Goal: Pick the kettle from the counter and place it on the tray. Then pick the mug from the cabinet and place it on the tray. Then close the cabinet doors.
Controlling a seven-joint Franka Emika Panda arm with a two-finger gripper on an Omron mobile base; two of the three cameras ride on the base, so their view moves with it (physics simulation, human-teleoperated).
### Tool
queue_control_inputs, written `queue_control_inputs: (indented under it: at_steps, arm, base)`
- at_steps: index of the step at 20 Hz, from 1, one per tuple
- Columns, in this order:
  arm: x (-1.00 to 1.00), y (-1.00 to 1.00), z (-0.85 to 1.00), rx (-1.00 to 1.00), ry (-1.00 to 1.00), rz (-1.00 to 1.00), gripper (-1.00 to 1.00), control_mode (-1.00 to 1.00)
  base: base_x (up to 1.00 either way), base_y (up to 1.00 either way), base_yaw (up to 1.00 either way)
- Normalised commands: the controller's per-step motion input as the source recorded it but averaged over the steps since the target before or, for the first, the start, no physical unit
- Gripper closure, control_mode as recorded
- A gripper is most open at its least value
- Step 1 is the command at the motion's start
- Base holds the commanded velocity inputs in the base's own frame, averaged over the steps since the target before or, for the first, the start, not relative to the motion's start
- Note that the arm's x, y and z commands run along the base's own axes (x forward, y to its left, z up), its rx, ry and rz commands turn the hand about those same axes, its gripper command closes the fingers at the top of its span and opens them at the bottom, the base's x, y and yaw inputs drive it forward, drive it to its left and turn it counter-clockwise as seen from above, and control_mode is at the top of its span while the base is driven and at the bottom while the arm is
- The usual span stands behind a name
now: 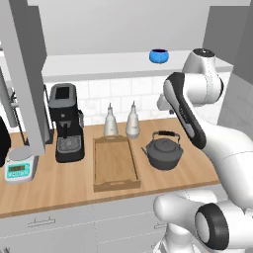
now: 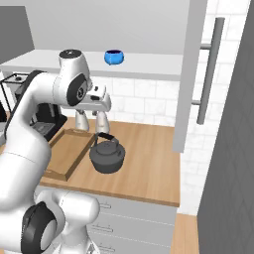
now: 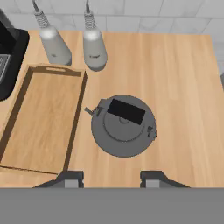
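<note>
place: kitchen | signs: wooden counter point(image 1: 59, 185) over drawers point(image 1: 59, 230); tiled wall point(image 1: 118, 94); coffee machine point(image 1: 66, 123); kettle point(image 1: 164, 150); open cabinet point(image 1: 123, 64); scale point(image 1: 20, 168)

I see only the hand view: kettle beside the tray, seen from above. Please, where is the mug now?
Observer: The mug stands on the cabinet shelf, above the counter, in both base views.
Operator: Are the cabinet doors open?
Observer: Yes. One of the cabinet doors stands swung out, edge-on in the right base view.
Operator: Is the pincer already low at the kettle?
Observer: No. In the right base view the hand hangs above the kettle, clear of its arched handle; the kettle sits on the counter right of the tray.
</note>
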Motion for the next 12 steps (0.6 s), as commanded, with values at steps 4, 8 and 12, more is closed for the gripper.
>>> queue_control_inputs:
  at_steps: [4, 8, 12]
  arm:
    - [-0.01, -0.01, -0.16, 0.00, 0.02, 0.14, -1.00, -1.00]
    - [-0.08, -0.29, -0.51, 0.00, 0.07, 0.46, -1.00, -1.00]
    - [0.00, -0.30, -0.44, -0.08, 0.03, 0.22, -1.00, -1.00]
  base:
    - [0.00, 0.00, 0.00]
    - [0.00, 0.00, 0.00]
    - [0.00, 0.00, 0.00]
